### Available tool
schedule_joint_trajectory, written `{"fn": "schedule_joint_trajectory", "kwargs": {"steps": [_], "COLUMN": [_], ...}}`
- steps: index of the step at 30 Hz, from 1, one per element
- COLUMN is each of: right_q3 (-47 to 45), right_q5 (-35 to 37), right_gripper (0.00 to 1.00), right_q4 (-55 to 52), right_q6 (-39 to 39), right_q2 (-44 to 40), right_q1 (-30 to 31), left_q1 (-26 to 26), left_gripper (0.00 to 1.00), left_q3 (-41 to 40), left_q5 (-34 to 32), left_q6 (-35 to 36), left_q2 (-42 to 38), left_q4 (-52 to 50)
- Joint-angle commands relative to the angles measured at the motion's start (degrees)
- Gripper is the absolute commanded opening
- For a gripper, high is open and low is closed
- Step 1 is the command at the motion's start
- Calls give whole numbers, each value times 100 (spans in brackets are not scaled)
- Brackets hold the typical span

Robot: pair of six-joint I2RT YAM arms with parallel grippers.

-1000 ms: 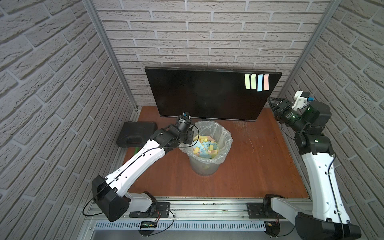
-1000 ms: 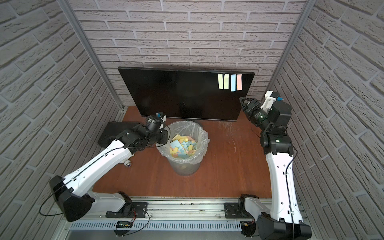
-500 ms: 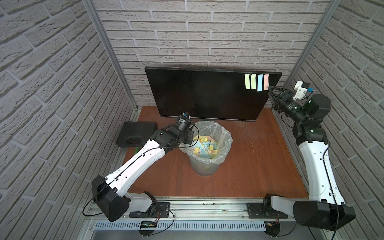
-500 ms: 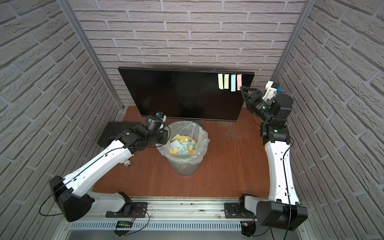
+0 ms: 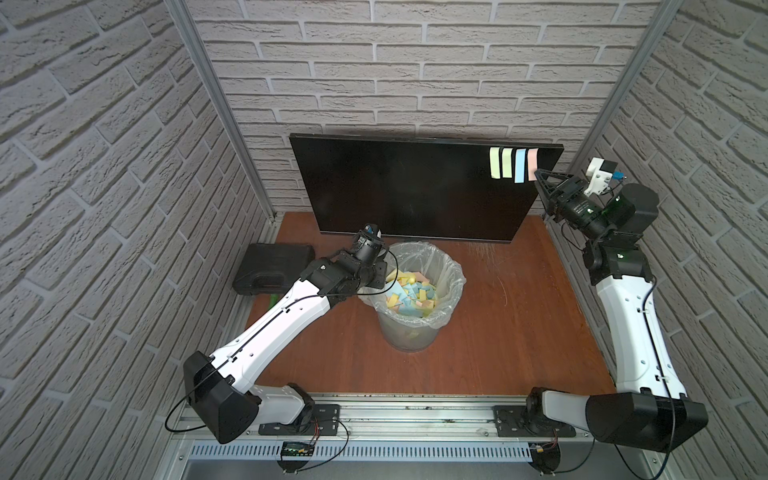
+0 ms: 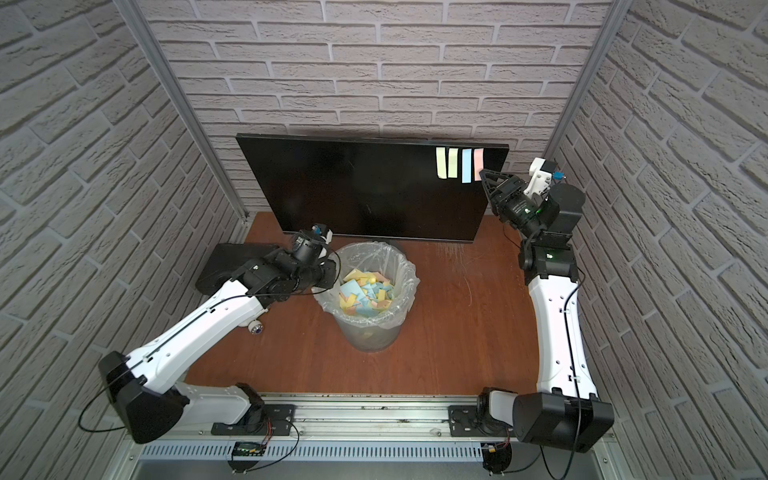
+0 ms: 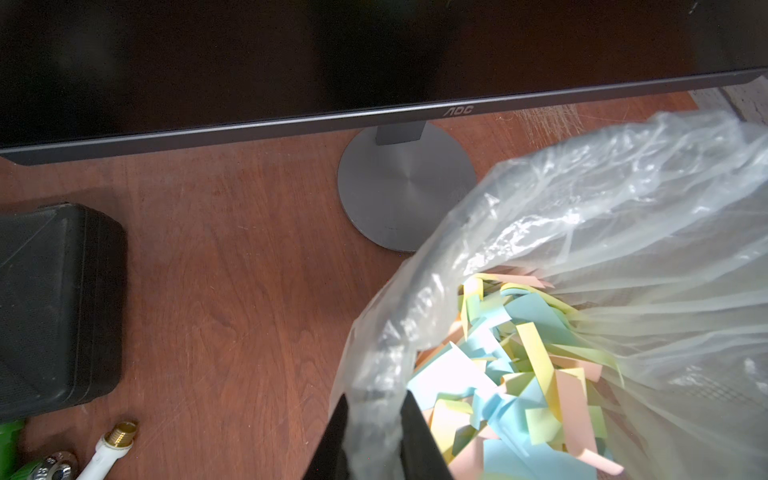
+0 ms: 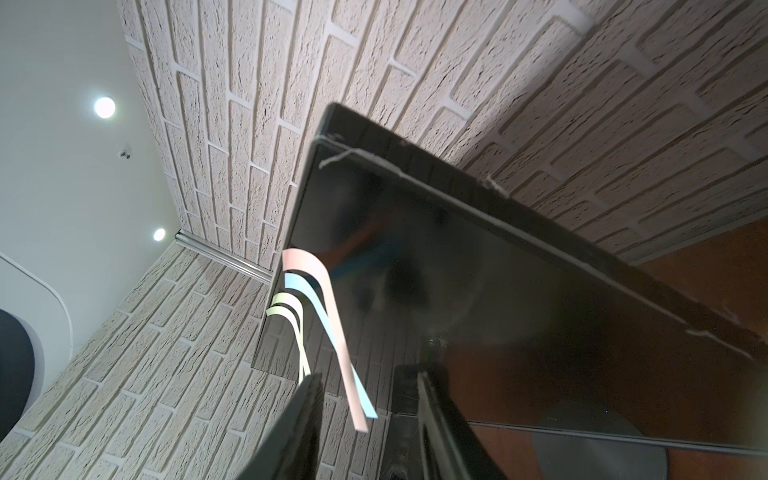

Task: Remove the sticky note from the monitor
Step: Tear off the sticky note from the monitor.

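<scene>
The monitor (image 5: 415, 191) (image 6: 365, 191) stands at the back of the table. Several sticky notes hang at its upper right: two yellow-green, one blue, one pink. My right gripper (image 5: 538, 172) (image 6: 483, 172) is raised to the lower end of the pink sticky note (image 5: 532, 162) (image 6: 478, 160). In the right wrist view the right gripper (image 8: 369, 376) is open, and the curled pink sticky note (image 8: 332, 316) hangs between its jaws, apart from both. My left gripper (image 7: 376, 397) (image 5: 380, 278) is shut on the rim of the bin's clear liner (image 7: 540, 216).
The lined bin (image 5: 453, 266), full of coloured paper scraps, stands in front of the monitor's round stand (image 7: 405, 183). A small black plastic case (image 5: 272, 268) lies at the left. Brick walls close in on three sides, near the right arm.
My right arm has risen and reached toward the monitor's upper right corner, bringing its jaws around the pink note; the jaws have narrowed a little. The left arm has not moved.
</scene>
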Motion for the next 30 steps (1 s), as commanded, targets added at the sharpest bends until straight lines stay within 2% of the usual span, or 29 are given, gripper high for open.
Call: {"fn": "schedule_joint_trajectory", "kwargs": {"steps": [1,13,22,30], "right_q3": [235,346,371,338], "right_q5": [-117,-106,-11,66], "right_gripper": [41,34,22,5], "right_q4": [354,304,103,30], "right_q6": [-34,-145,-339,-398], "right_q2": [56,167,73,22], "right_q1": [30,207,236,236], "left_q1": [-29,-30,-22,-29], "left_gripper": [20,20,20,21], "left_q3": [-135,-86,-49,-88], "left_q5": [61,52,61,46], "left_q6": [-48,-21,-14,-25], "left_q2": [-15,12,39,15], "left_q4": [-40,-52,-72,-76]}}
